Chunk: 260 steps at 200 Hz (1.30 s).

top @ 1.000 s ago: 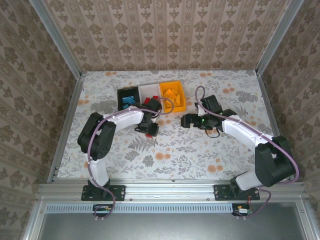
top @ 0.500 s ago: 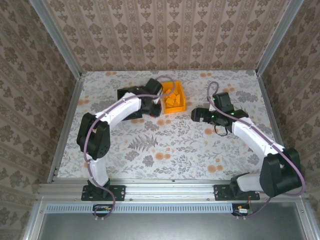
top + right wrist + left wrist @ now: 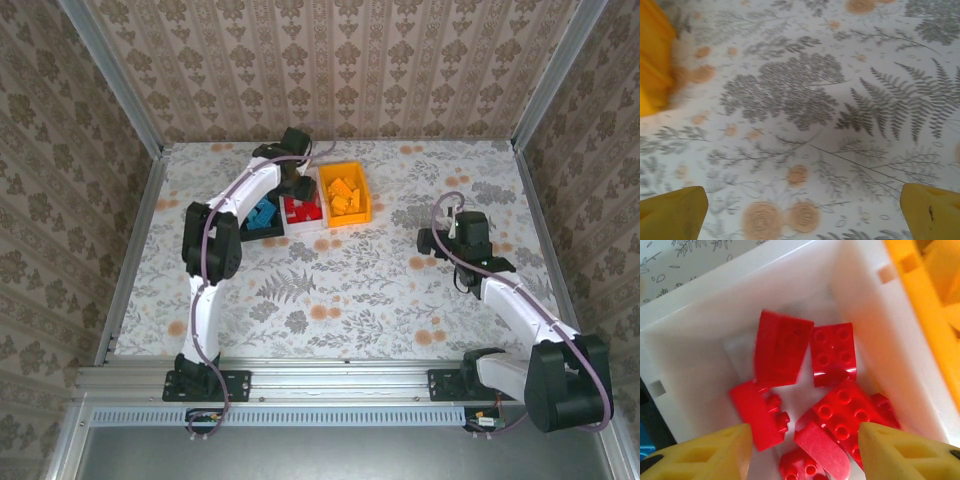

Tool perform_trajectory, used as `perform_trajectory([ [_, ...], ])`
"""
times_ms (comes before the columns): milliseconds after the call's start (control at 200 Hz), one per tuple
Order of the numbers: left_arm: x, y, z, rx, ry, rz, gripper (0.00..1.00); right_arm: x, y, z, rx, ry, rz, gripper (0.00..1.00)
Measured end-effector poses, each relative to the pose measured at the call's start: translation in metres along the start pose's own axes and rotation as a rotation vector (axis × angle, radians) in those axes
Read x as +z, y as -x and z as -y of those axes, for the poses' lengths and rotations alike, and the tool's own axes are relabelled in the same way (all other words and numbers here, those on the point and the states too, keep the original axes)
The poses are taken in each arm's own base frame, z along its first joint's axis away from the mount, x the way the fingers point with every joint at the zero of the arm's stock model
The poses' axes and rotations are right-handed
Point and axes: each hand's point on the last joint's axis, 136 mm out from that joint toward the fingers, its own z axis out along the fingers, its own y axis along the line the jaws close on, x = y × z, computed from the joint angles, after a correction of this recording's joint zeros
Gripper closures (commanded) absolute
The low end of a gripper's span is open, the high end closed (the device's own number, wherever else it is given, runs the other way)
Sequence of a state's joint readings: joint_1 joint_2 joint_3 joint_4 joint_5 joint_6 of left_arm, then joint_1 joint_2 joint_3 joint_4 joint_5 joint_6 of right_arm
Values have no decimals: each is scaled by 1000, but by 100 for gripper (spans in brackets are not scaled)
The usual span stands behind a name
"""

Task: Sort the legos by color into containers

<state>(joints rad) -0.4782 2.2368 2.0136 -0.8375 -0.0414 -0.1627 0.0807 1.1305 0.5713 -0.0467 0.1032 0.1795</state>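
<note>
Six or so small red studded plastic bricks [image 3: 835, 410] lie loose in the white open-topped plastic bin [image 3: 700, 345], directly beneath your left gripper [image 3: 802, 460]; its yellow fingers [image 3: 705, 455] stand apart, holding nothing; your right gripper [image 3: 800, 210] gapes wide and empty above the floral tabletop [image 3: 790, 95].

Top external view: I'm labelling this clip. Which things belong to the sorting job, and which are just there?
Job: red legos, white bin, blue legos, black bin, orange legos, orange bin.
Just there: floral table cover, wallpapered walls, metal frame.
</note>
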Motion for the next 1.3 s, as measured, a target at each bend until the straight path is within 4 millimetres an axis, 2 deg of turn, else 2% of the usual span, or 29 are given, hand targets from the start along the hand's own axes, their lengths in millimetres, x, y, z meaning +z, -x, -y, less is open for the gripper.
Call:
perform_trajectory([
  [130, -24, -9, 2, 3, -12, 31, 34, 9, 9, 16, -10, -32, 43, 0],
  [205, -49, -25, -2, 0, -14, 65, 30, 17, 17, 22, -6, -36, 83, 0],
  [295, -91, -43, -13, -15, -10, 154, 24, 27, 18, 23, -23, -26, 107, 0],
  [385, -133, -58, -40, -75, 5, 276, 18, 40, 13, 20, -53, -6, 115, 0],
  [435, -147, -67, -61, -128, 26, 343, 12, 45, 12, 18, -67, 6, 123, 0],
  [490, -156, -82, -87, -184, 56, 416, 1, 52, 14, 15, -66, 22, 138, 0],
  [550, -154, -106, -113, -236, 95, 480, 0, 58, 18, 13, -66, 38, 167, 0],
  [605, -144, -131, -127, -264, 124, 515, 0, 64, 20, 10, -67, 50, 190, 0],
  [680, -128, -164, -137, -263, 158, 535, 0, 67, 16, 9, -68, 59, 208, 0],
  [755, -116, -180, -140, -236, 184, 549, 0, 68, 9, 9, -69, 65, 230, 0],
  [850, -107, -179, -147, -181, 220, 589, 0, 69, 4, 8, -73, 74, 233, 0],
  [1050, -86, -164, -159, -89, 272, 673, 0, 65, 17, 6, -75, 81, 288, 0],
  [1155, -71, -162, -160, -61, 273, 687, 0, 64, 19, 5, -75, 83, 295, 0],
  [1300, -60, -164, -164, -50, 285, 746, 0, 64, 20, 5, -75, 84, 300, 0],
])
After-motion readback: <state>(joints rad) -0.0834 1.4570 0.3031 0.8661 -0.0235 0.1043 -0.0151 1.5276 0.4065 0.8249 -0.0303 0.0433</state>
